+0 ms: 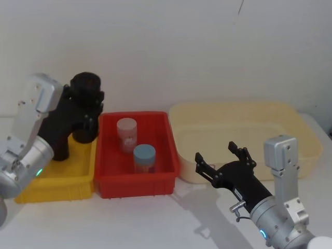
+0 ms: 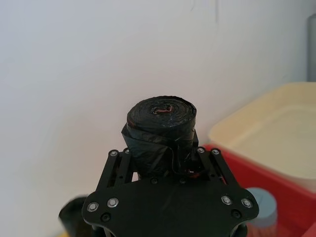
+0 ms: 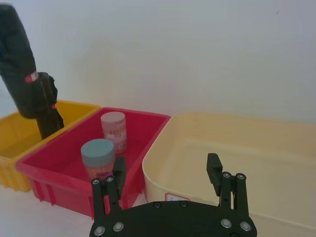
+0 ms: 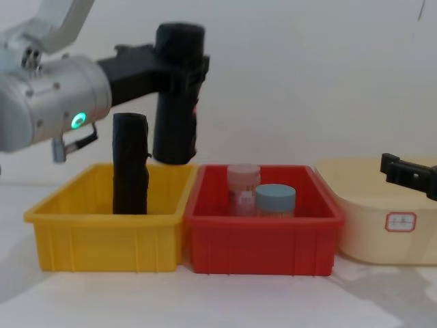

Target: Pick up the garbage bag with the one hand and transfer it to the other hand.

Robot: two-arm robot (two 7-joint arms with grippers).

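Observation:
The garbage bag (image 4: 176, 96), a thick smooth black roll, hangs upright with my left gripper (image 4: 188, 72) shut on its upper half. Its lower end is just above the rim where the yellow bin (image 4: 102, 236) meets the red bin (image 4: 263, 239). The head view shows the garbage bag (image 1: 85, 106) at the back left in my left gripper (image 1: 93, 109). In the left wrist view its rolled end (image 2: 160, 113) rises between the fingers. My right gripper (image 1: 216, 151) is open and holds nothing, low at the front right, before the cream tub (image 1: 301, 129).
A thinner black roll (image 4: 130, 164) stands in the yellow bin. The red bin holds a pink jar (image 1: 126, 134) and a blue-lidded jar (image 1: 144, 157). The cream tub (image 4: 382, 232) sits to the right, with a white wall behind everything.

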